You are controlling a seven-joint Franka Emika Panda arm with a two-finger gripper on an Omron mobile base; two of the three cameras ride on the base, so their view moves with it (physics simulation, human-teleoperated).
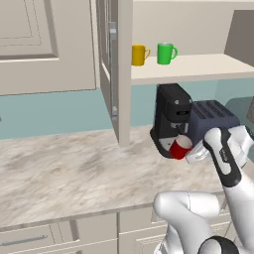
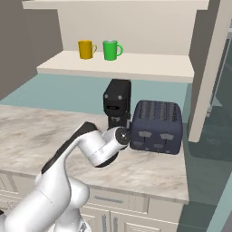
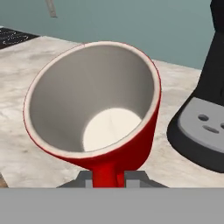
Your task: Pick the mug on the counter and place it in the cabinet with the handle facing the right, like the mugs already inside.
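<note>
Beside the black coffee machine (image 1: 171, 119), above the desk (image 1: 74, 168), the claw (image 3: 108, 175) is pinching the red mug (image 1: 180, 147) by its handle (image 3: 105, 171), holding it tilted with the pale inside facing the hand camera. Up on the cabinet (image 1: 116, 74) shelf, the yellow mug (image 1: 139, 54) and green mug (image 1: 165, 53) are standing side by side, handles pointing right. Judging from here, the lift is carrying the risk: the coffee machine and the dark toaster (image 2: 156, 127) are sitting close by, so a careless swing could be knocking them, and a grip on the handle alone may be letting the mug swivel, spoiling the handle's direction.
</note>
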